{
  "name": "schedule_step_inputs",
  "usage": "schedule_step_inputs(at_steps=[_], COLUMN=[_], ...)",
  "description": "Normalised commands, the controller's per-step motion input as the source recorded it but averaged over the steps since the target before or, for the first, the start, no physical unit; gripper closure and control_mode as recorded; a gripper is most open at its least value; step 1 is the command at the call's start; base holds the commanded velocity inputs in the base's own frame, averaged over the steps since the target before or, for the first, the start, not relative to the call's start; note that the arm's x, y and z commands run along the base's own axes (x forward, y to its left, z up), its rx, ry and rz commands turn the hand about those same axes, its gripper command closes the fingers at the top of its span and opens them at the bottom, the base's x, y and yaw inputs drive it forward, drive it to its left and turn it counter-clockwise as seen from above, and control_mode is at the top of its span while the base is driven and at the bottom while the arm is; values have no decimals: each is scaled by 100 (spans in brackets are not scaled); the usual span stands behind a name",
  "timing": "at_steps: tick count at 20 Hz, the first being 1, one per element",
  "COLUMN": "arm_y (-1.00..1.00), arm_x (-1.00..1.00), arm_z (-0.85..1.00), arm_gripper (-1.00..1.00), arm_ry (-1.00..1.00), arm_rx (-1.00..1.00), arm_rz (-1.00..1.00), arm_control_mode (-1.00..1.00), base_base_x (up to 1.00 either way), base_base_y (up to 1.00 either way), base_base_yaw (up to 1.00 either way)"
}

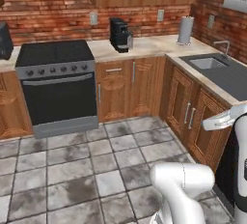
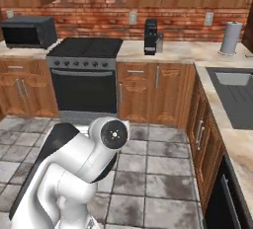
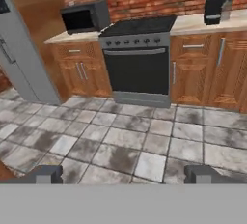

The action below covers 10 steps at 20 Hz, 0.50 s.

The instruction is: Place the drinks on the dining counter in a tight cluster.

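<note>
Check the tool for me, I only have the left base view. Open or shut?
Observer: Open. In the hand view the tool has its fingertips wide apart, with nothing between them.
Operator: What is it aimed at?
Observer: The tiled floor in front of the stove.
Operator: Anything left of the stove?
Observer: A black microwave on the counter, then a grey fridge at the left edge of the hand view.
</note>
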Motion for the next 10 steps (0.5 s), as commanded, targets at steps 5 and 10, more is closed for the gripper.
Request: schedule_step_inputs(at_steps=[5, 10], arm_y=[0, 0], arm_x=[0, 0], arm_z=[0, 0], arm_gripper=[-100, -100], arm_ry=[0, 0], arm_rx=[0, 0], arm_rz=[0, 0], arm_control_mode=[100, 100], base_base_x=[18, 45], base_base_y=[23, 39], base_base_yaw=[-81, -56])
